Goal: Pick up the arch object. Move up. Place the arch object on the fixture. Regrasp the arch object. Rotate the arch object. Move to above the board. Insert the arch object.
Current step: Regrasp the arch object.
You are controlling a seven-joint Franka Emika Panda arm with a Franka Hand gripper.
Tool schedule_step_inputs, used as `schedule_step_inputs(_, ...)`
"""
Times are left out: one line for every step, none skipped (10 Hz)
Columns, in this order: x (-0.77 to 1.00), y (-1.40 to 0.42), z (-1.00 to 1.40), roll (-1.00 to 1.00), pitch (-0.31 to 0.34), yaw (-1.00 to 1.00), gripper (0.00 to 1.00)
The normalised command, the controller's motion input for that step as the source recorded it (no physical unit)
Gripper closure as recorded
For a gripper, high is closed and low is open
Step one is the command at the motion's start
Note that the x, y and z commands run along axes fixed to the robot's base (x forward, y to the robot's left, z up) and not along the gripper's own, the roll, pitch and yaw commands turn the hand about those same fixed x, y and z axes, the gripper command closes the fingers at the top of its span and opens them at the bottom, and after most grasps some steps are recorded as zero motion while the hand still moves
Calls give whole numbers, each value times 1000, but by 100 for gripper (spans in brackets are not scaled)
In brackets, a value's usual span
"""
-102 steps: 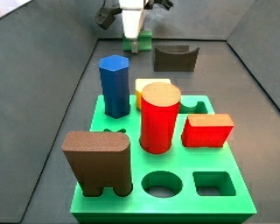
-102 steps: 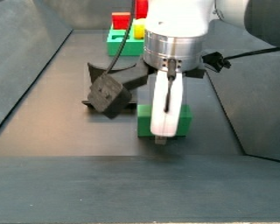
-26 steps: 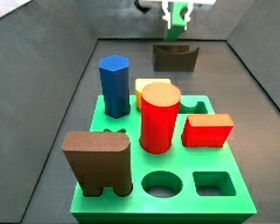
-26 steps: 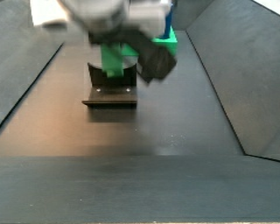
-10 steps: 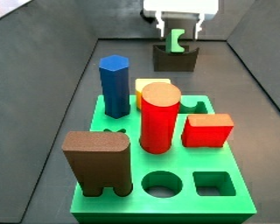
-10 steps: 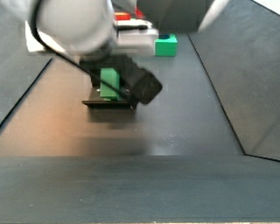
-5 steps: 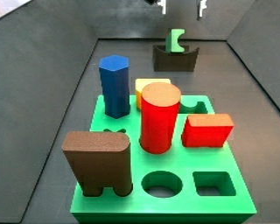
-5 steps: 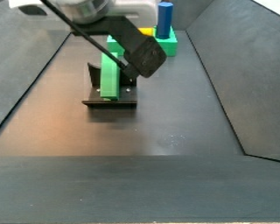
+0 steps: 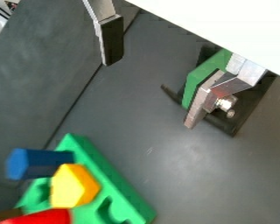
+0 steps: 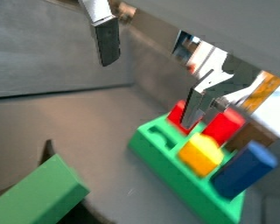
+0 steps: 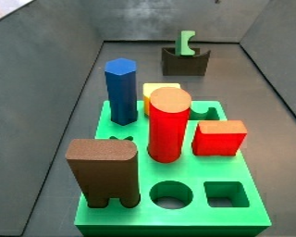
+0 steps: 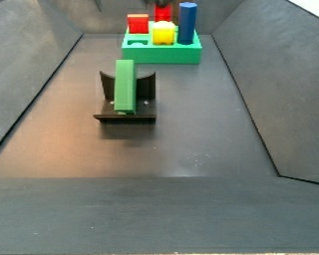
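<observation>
The arch object (image 12: 124, 83) stands on edge in the fixture (image 12: 127, 108), parked for a regrasp, while the gripper (image 9: 154, 74), jaws spread and empty, hangs above, outside both side views.

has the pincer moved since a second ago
Yes. The pincer has lifted off the arch object, which stands on the fixture, out of both side views.
</observation>
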Motion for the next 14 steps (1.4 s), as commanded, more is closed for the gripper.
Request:
schedule_step_inputs(-23, -48, 30, 1000, 6, 32, 0)
schedule_step_inputs(-19, -33, 39, 1000, 7, 33, 0)
schedule_step_inputs(-29, -39, 19, 1000, 2, 33, 0)
schedule_step_inputs(-37, -35, 15, 1000, -2, 33, 0)
schedule_step_inputs(-47, -27, 11, 1000, -9, 34, 0)
schedule_step_inputs(-49, -24, 10, 1000, -15, 34, 0)
schedule_step_inputs(-52, -25, 11, 1000, -21, 35, 0)
schedule_step_inputs(-47, -21, 6, 1000, -29, 35, 0)
schedule_step_inputs(-38, -18, -1, 1000, -38, 36, 0)
schedule_step_inputs(-35, -19, -2, 1000, -43, 37, 0)
schedule_step_inputs(-35, -19, -1, 1000, -46, 38, 0)
schedule_step_inputs(-27, -15, 10, 1000, -47, 38, 0)
schedule_step_inputs(-23, -18, 11, 1000, -44, 38, 0)
schedule_step_inputs(-12, -23, 8, 1000, -41, 37, 0)
